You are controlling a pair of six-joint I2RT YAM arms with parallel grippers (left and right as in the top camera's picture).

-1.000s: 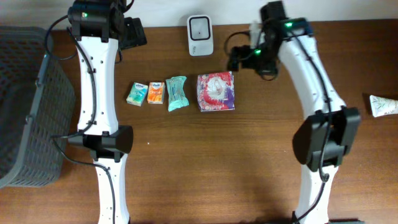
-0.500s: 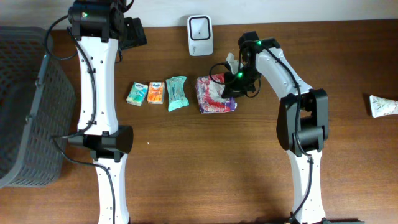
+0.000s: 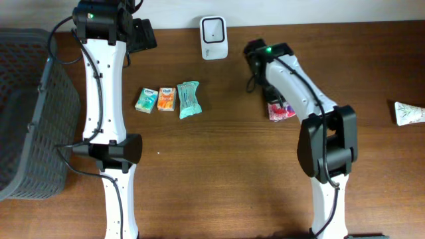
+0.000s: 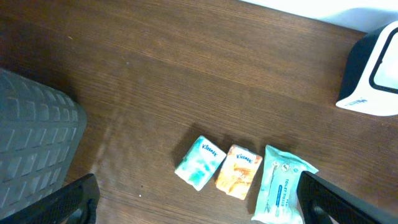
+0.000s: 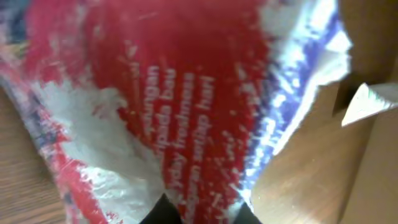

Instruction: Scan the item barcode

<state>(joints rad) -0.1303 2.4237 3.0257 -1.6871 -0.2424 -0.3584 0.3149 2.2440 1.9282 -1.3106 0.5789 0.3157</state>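
Table (image 3: 219, 172): dark wood, everything's laid out on it.
Grey basket (image 3: 26, 113): big mesh one, sitting at the left end, well apart from the goods.
Left tool (image 4: 199, 205): up at the far left and released, fingers (image 4: 78, 199) spread wide with nothing between them; its camera looks down on the row of small packs.
Right tool (image 5: 199, 214): clenched on the red and purple packet (image 3: 282, 111), and the wrist camera is filled with crinkled red wrapper (print readable, no barcode to be seen on this face).
Barcode scanner (image 3: 213, 36): white, at the far edge, centre.
Red and purple packet, position: right of centre, tucked under the right arm, near the scanner but forward and to the right of it, not in front of its window.
Wet-tissue pack (image 3: 188, 99): teal, right end of the row.
Orange Kleenex pack (image 3: 166, 98): just beside it.
Teal Kleenex pack (image 3: 145, 99): left end of the row.
White tube (image 3: 406, 113): alone at the right edge.
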